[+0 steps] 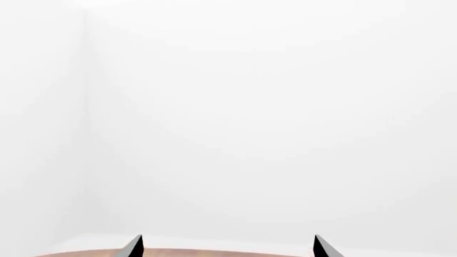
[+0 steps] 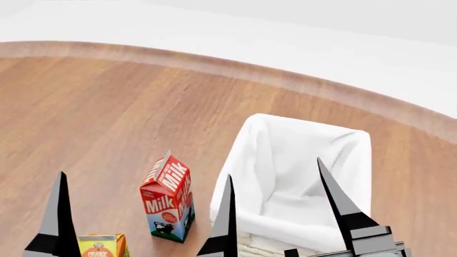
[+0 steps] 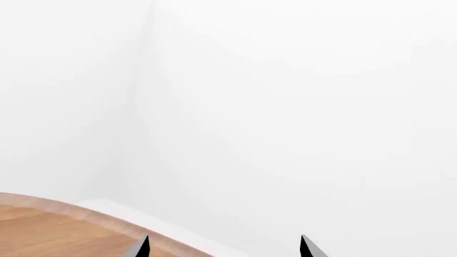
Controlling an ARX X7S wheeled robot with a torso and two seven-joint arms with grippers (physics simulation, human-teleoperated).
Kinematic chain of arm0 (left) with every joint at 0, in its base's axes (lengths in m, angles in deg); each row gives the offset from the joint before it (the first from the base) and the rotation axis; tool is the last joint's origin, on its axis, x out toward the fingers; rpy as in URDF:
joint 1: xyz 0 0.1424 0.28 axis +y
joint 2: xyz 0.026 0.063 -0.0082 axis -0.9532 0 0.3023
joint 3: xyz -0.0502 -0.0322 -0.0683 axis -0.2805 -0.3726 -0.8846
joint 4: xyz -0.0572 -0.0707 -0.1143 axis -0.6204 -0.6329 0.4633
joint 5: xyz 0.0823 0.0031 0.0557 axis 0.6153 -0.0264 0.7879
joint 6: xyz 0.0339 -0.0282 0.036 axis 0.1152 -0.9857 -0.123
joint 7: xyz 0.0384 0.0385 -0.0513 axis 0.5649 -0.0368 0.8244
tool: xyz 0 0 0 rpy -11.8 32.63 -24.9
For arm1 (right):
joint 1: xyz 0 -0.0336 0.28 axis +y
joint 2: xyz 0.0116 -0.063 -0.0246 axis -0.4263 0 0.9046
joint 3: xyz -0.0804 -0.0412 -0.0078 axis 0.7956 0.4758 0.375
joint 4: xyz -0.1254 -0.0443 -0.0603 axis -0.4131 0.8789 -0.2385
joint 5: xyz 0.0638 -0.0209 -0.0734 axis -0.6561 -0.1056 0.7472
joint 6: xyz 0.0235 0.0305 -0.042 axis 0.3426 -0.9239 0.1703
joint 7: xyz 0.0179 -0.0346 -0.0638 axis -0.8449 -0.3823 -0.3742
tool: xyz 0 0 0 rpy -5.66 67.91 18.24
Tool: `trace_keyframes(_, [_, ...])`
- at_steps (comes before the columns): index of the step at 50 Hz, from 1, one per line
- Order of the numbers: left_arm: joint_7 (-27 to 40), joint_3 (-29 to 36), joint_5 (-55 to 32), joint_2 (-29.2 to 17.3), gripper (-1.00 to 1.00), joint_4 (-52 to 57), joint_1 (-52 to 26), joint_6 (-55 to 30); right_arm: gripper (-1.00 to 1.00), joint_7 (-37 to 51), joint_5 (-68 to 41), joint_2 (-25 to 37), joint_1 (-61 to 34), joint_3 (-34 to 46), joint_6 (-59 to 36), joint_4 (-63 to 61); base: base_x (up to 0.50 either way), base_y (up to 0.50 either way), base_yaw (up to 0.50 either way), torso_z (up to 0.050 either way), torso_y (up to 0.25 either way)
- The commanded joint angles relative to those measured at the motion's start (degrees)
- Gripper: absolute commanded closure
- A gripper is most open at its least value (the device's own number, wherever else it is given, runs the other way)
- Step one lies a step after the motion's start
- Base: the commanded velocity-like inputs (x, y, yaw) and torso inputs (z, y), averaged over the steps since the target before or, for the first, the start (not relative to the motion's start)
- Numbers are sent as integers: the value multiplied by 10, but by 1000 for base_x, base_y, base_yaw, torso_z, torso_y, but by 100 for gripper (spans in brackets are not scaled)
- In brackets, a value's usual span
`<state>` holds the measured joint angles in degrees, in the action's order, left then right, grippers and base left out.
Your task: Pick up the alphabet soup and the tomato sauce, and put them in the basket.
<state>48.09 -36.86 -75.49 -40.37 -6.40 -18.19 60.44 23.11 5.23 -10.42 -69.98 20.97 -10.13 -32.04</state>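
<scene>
Neither can shows in any view: the blue-labelled alphabet soup and the red-labelled tomato sauce are out of sight, so the task stands at its very start, before any reach.

In the head view the tall cream-white wicker basket lined with white cloth (image 2: 300, 176) stands on the round brown wooden table (image 2: 107, 118) at about 4 o'clock from the picture's centre, and nothing shows inside it. Just beside it, at 7 o'clock, stands a red-and-white milk carton (image 2: 168, 198), and the top of an orange juice carton (image 2: 102, 246) peeks in lower still.

The left end effector (image 2: 143, 214) and the right end effector (image 2: 275, 206) both hold their dark fingers spread wide, empty, pointing out over the table; the wrist views show mostly white wall.

The next move probably calls for finding the cans, likely nearer the robot and below the head camera's frame.
</scene>
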Motion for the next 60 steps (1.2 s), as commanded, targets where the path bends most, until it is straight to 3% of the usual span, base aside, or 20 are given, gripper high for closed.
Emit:
trace_keyframes(1, [6,-1,-6,-3,-100,1,0,2,-100,2,-1,2,0,1,0,1,0,0,0,48,0])
trace_keyframes(6, [2,-18,-42,-1,-100,6,1,0,-100,4,-1,3,-1,3,-6,-3,0,0,0,48,0])
trace_keyframes(13, [5,2,-18,-13,-100,6,-2,-1,-100,4,0,4,-2,7,-2,2,0,0,0,48,-39])
trace_keyframes(48, [18,0,-32,-25,-100,17,1,26,-100,10,-4,10,-6,12,-9,-1,0,0,0,44,-170])
trace_keyframes(60, [19,-2,-45,-31,-100,16,0,40,-100,7,-14,14,-4,9,-1,4,0,0,0,3,-8])
